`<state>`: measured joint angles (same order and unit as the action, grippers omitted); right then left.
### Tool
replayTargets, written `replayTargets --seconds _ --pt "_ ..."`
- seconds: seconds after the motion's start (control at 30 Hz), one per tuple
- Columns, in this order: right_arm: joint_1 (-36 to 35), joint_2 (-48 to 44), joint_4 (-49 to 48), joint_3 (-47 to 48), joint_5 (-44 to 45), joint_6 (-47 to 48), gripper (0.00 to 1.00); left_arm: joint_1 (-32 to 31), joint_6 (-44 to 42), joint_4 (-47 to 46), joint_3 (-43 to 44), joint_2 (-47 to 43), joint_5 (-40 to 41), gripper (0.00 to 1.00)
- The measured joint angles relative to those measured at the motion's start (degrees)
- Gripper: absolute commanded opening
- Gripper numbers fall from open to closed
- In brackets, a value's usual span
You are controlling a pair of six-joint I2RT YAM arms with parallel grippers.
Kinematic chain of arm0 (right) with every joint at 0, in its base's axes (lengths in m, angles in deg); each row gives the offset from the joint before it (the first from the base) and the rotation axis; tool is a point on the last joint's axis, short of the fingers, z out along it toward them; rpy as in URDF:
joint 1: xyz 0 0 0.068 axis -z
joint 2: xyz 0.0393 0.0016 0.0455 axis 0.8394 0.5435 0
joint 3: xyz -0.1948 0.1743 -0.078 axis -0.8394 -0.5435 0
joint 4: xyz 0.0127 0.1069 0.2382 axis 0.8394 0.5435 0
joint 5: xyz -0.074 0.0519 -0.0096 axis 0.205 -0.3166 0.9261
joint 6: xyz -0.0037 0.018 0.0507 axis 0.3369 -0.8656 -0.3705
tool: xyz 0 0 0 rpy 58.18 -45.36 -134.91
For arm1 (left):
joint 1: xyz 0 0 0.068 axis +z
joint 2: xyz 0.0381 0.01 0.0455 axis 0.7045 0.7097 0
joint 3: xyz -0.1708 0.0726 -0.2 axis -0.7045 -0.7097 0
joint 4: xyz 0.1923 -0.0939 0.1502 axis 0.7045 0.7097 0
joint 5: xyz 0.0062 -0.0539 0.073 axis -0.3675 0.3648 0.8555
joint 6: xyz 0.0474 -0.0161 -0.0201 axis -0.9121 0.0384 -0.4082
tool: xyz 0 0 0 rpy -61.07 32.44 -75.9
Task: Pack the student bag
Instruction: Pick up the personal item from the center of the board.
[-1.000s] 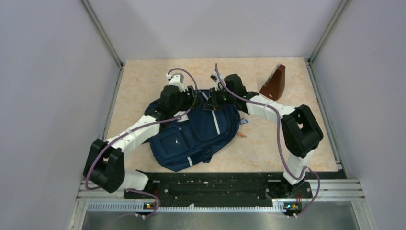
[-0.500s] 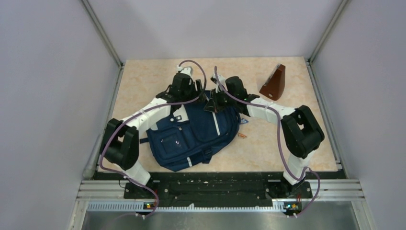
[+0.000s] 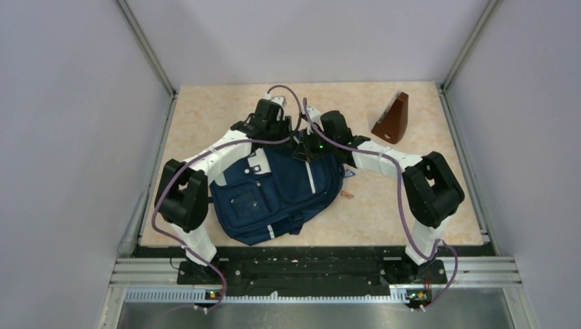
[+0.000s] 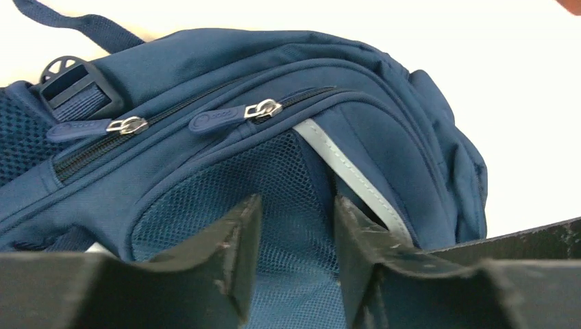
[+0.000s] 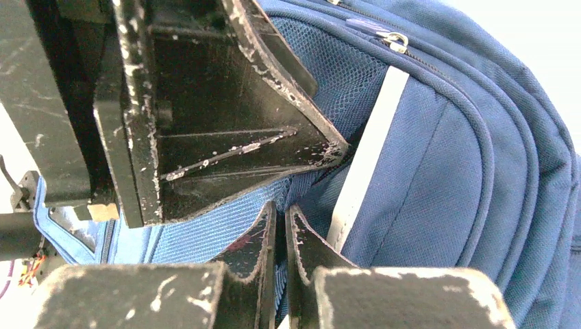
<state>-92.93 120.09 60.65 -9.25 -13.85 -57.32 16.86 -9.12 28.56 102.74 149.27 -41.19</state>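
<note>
From above: a big navy cloth bag (image 3: 281,195), soft and lumpy, flat on a beige mottled table (image 3: 205,110), with pale grey stripes and a square front pocket. Left pincer (image 3: 286,133) and right pincer (image 3: 305,146) close together over the bag's far top end, the rest of the bag spreading from them toward the arm bases. Well off to the right of the right pincer, a smooth brown wedge-shaped block (image 3: 392,120), upright and apart from the bag. Jaw gaps too small to judge here.

From the left wrist: left pincer about half wide, two black scuffed fingers (image 4: 240,240) parted, gripping nothing. In the gap and under the tips, a blue mesh panel (image 4: 226,199), open-weave; touching or just above it, hard to say. Beyond the tips, two curved zip lines with silver metal sliders (image 4: 264,108) and rounded navy pull tabs (image 4: 216,120). Just right of the right-hand finger, a flat grey stripe (image 4: 349,175) with stitched edges. Far to the left beyond the tips, a black plastic buckle (image 4: 72,82).

From the right wrist: right pincer narrowed to a thin slit, as good as closed, tips against the mesh at the bag's top. No telling whether any cloth is caught. Just beyond and left of the tips, the angular, scratched black body of the left pincer. Right of the tips, the grey stripe, then smooth woven navy cloth in rounded, piped ridges.
</note>
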Motion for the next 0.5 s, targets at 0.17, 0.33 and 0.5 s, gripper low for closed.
replayTargets --seconds 0.17,0.33,0.5 --pt "-0.2 -1.1 0.1 -0.8 1.5 0.3 0.02 -0.6 -1.1 3.1 3.2 1.7 -2.4 0.21" --pt "-0.7 -2.1 0.1 -1.6 2.9 0.6 0.07 -0.8 -1.2 4.6 4.3 1.8 -3.5 0.0" --pt "-1.0 -3.6 0.3 -2.7 4.9 0.9 0.32 -0.9 -1.5 4.8 4.3 1.6 -3.0 0.0"
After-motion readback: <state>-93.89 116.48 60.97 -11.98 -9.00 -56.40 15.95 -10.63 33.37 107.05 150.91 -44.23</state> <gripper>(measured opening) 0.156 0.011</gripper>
